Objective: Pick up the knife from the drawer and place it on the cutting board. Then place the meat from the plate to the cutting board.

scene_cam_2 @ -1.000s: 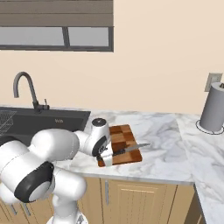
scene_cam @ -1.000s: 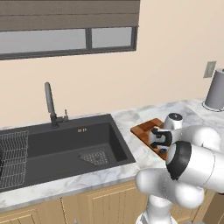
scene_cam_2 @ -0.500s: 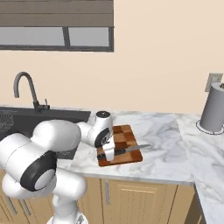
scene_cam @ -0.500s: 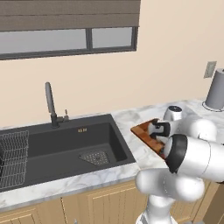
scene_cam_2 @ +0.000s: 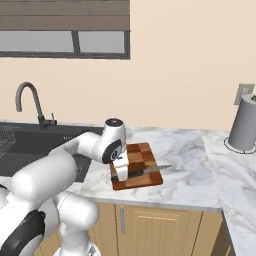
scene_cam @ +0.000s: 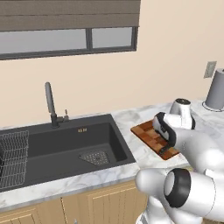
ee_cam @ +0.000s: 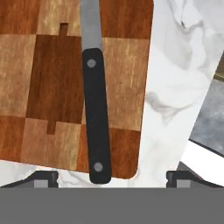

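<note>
The knife (ee_cam: 95, 109) lies flat on the cutting board (ee_cam: 48, 87), with its dark handle along the board and the end of the handle reaching a little over the board's edge; the grey blade points away from the camera in the hand view; in the right base view the blade tip of the knife (scene_cam_2: 145, 171) passes over the right edge of the cutting board (scene_cam_2: 142, 155) above the marble table (scene_cam_2: 190, 165). The fingers (ee_cam: 43, 178) are spread wide and released; one dark tip stands at each side of the handle, well apart from it, and they grasp nothing. In the left base view the gripper (scene_cam: 168, 146) hangs just over the near part of the cutting board (scene_cam: 148, 133).

For containers: the dark sink (scene_cam: 65, 146) is set in the table at the left of the board; a wire rack (scene_cam: 13, 157) sits in its left part and a grey triangular strainer (scene_cam: 94, 156) lies on its bottom; a dark faucet (scene_cam: 51, 105) stands behind it. A grey paper towel roll stands upright on a holder on the table at the far right, near a wall socket (scene_cam_2: 241, 92).

No brand, label or readable writing is visible on any thing.
</note>
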Controlling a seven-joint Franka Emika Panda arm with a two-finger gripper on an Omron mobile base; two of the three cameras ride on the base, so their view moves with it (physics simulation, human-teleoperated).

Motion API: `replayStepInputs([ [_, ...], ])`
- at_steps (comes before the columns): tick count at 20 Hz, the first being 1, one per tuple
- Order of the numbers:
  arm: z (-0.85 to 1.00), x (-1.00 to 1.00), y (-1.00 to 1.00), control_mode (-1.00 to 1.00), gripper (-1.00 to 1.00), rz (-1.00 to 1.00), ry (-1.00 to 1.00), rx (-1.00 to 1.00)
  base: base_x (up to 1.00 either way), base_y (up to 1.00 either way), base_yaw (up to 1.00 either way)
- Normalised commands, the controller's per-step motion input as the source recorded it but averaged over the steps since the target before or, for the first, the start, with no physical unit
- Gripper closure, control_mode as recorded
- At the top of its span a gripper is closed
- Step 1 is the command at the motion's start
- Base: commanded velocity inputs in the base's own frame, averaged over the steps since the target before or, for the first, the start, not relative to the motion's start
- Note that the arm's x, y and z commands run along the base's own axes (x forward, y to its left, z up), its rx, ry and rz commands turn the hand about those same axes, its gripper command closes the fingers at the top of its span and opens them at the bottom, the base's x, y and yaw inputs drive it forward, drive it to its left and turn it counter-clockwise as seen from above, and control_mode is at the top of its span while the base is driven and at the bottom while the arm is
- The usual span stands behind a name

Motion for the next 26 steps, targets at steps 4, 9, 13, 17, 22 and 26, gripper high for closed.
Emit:
replayStepInputs([
  [4, 0.66, -0.41, 0.23, -1.0, -1.0, 0.0, -0.02, -0.02, 0.0, 0.0, 0.0],
  [9, 0.23, -0.39, 0.52, -1.0, -1.0, 0.0, -0.05, 0.0, 0.0, 0.0, 0.0],
  [13, 0.0, 0.0, 0.0, 1.0, -1.0, 0.0, 0.0, 0.0, -0.11, 0.95, 0.09],
  [17, 0.0, 0.0, 0.0, 1.0, -1.0, 0.0, 0.0, 0.0, 0.0, 1.0, 0.19],
  [22, 0.0, 0.0, 0.0, 1.0, -1.0, 0.0, 0.0, 0.0, 0.0, 1.0, 0.17],
  [26, 0.0, 0.0, 0.0, 1.0, -1.0, 0.0, 0.0, 0.0, 0.0, 1.0, 0.16],
])
